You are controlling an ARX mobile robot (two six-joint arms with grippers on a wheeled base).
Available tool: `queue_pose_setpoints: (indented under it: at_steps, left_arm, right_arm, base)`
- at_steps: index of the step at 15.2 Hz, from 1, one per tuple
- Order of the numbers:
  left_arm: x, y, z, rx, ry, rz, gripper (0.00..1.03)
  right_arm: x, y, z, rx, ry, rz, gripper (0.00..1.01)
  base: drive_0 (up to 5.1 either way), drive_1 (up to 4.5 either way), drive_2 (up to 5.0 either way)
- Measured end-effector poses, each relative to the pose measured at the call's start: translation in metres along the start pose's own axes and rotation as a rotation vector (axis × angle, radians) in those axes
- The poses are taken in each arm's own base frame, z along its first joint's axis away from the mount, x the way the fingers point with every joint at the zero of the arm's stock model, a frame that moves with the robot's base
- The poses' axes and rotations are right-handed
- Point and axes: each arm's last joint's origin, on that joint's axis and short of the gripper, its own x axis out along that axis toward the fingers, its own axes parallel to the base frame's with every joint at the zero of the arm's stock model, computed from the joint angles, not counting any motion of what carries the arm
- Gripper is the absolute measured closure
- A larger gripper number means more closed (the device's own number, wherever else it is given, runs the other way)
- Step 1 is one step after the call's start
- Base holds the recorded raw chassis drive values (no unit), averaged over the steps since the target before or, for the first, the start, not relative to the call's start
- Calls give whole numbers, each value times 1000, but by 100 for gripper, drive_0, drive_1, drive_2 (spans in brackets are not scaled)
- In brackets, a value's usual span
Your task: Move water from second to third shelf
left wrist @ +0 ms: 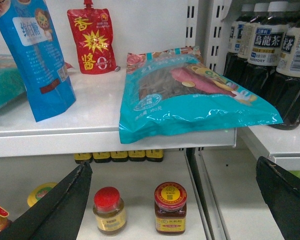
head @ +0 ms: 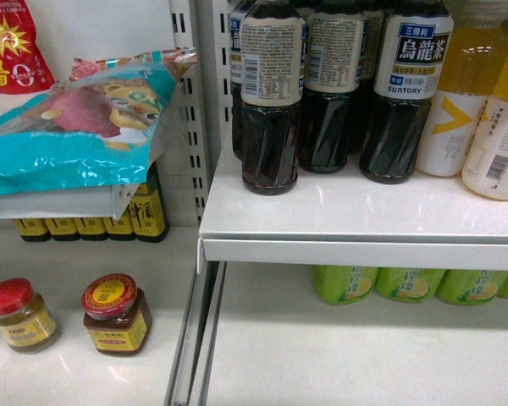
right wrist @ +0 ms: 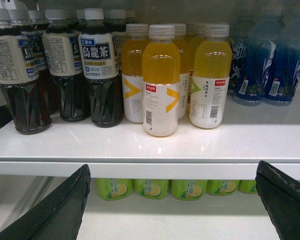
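Dark tea bottles (right wrist: 101, 70) with cream labels stand beside orange drink bottles (right wrist: 161, 82) on a glossy white shelf (right wrist: 155, 145). A shiny teal pouch (left wrist: 190, 97) lies flat, and two glass jars (left wrist: 140, 210) hold paste. Both the left gripper (left wrist: 172, 200) and the right gripper (right wrist: 172, 200) are spread wide, holding nothing. The water bottle with the green label appears in no view.

Dark tea bottles (right wrist: 101, 70) with cream labels and white caps, orange-yellow drink bottles (right wrist: 161, 82) with white labels, blue bottles (right wrist: 270, 65), green bottles (right wrist: 150, 188), teal bag (left wrist: 190, 95), red pouch (left wrist: 91, 40), blue pouch (left wrist: 37, 55), red-lidded jars (left wrist: 109, 210), white shelf (head: 347, 211).
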Motion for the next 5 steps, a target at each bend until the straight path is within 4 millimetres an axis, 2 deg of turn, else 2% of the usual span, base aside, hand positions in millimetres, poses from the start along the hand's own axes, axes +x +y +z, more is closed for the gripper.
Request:
queue_pose_setpoints:
  at_steps: [5]
  left_arm:
    - [0, 0, 0, 0, 0, 0, 5]
  right_arm:
    - [0, 0, 0, 0, 0, 0, 3]
  base:
    - [0, 0, 0]
